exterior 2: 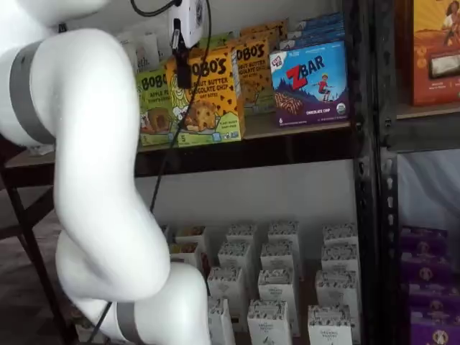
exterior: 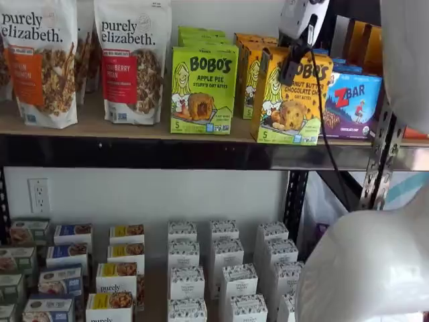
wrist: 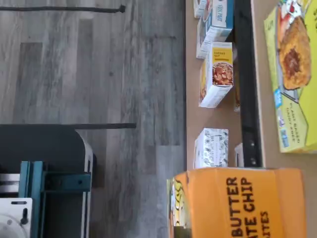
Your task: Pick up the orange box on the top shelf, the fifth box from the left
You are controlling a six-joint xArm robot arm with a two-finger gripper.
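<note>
The orange box (exterior: 293,100) reads "BOBO'S Peanut Butter Chocolate Chip". It stands at the front edge of the top shelf (exterior: 120,131), forward of the orange boxes behind it. It also shows in the other shelf view (exterior 2: 207,97). My gripper (exterior: 291,70) hangs over the box from above. One black finger lies down the box's front face (exterior 2: 183,72) and the other is hidden behind the box. The fingers are closed on the box. In the wrist view the box's orange top (wrist: 237,203) is very close.
A lime-green Apple Pie box (exterior: 203,88) stands just left of the orange box and a ZBar box (exterior: 352,104) just right. Granola bags (exterior: 40,60) stand further left. Small white cartons (exterior: 228,268) fill the lower level. A black upright (exterior: 379,151) and my white arm (exterior 2: 93,144) stand close.
</note>
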